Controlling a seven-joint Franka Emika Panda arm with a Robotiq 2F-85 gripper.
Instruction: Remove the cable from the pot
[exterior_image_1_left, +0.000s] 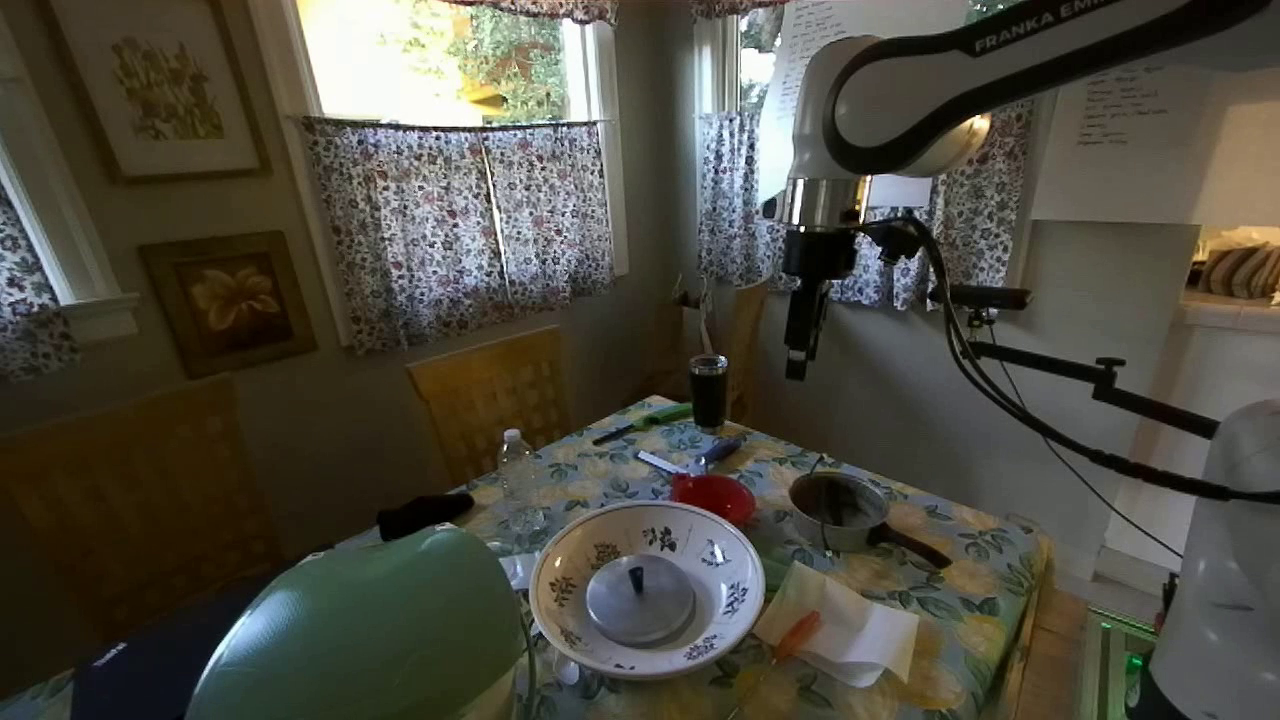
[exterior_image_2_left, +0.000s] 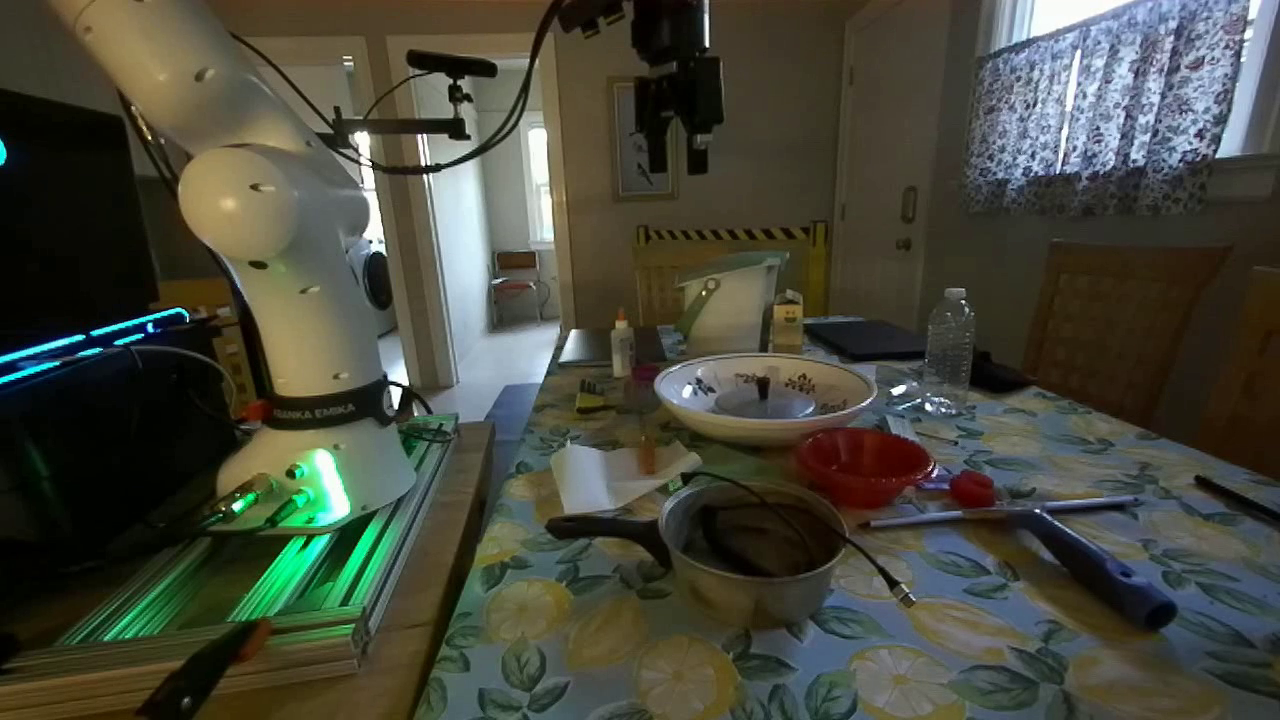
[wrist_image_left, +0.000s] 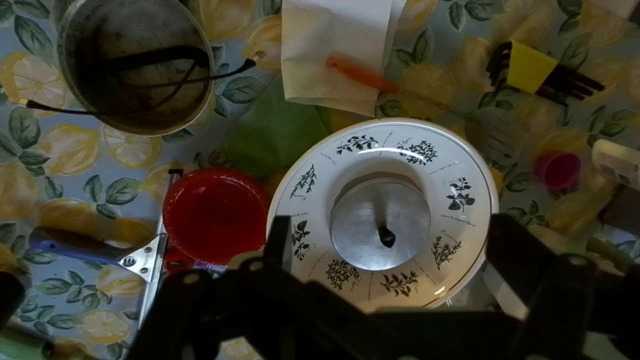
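1. Lying with its middle in the pot (exterior_image_2_left: 750, 600), the black cable (wrist_image_left: 155, 56) crosses the rim at two places, so both metal-tipped ends are outside; whether they touch the cloth I cannot tell.
2. The pot stands upright on the bench (exterior_image_2_left: 600, 665), its handle pointing toward the robot base (exterior_image_2_left: 310, 460).
3. Near it sits the red bowl (exterior_image_2_left: 862, 485), with a blue-handled tool (wrist_image_left: 75, 245) just beside; I cannot tell whether these two touch.
4. White paper (wrist_image_left: 335, 30) lies near the pot too, the orange handle of a spatula (wrist_image_left: 362, 75) resting across it.
5. Farther out is the large white patterned bowl (wrist_image_left: 452, 155), holding a round metal lid (wrist_image_left: 357, 227) with a black knob.
6. High above the bench, well apart from the cable, hangs the end effector (exterior_image_2_left: 677, 152), its fingers spread wide.
7. Beyond stand a clear bottle (exterior_image_2_left: 948, 360) and a white bin (exterior_image_2_left: 730, 315).
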